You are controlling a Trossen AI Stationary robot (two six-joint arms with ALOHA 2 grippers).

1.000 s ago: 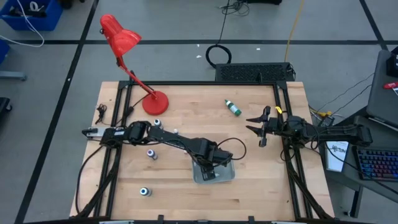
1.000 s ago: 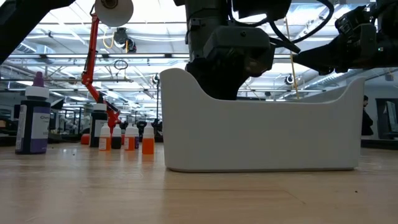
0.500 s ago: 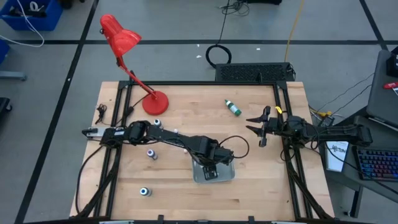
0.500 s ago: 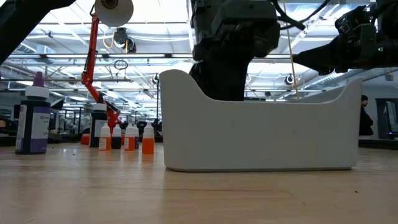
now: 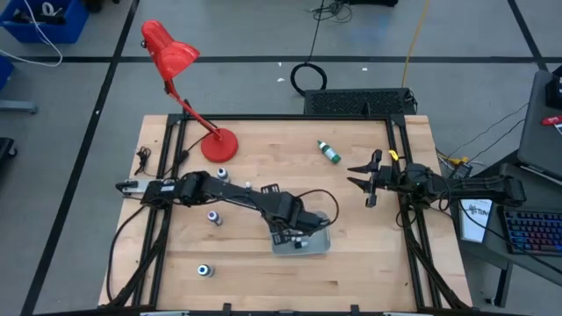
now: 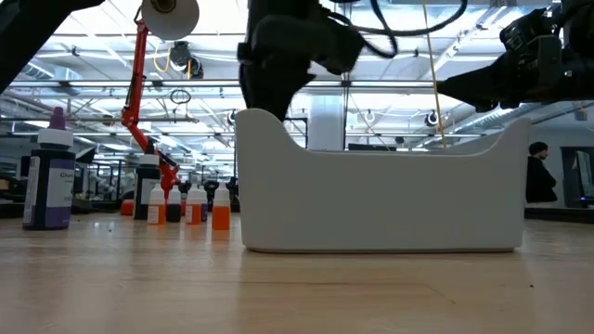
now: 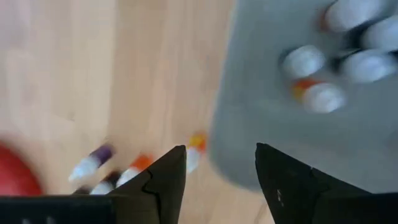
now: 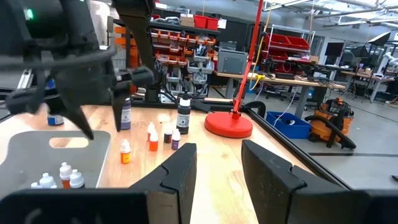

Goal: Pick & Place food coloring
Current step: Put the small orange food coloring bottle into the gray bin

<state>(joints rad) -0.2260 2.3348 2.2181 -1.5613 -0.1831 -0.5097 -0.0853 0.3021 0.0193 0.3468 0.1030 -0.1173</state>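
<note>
Wood tabletop (image 5: 360,237), left gripper (image 7: 219,163) hovering over grey tray (image 5: 318,245) edge, jaws apart, empty, vials (image 7: 322,97) sitting inside, right gripper (image 5: 364,183) idling apart, fingers parted.

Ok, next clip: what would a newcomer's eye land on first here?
Probably the red desk lamp at the table's far left corner, the brightest thing in view. Next, the left hand reaching over the pale tray mid-table, empty and open, with small white-capped bottles already lying inside the tray.

Left tool (image 5: 292,235) hangs over the grey tray (image 5: 321,243) — right tool (image 5: 368,183) waits well apart, near the table's right edge.
</note>
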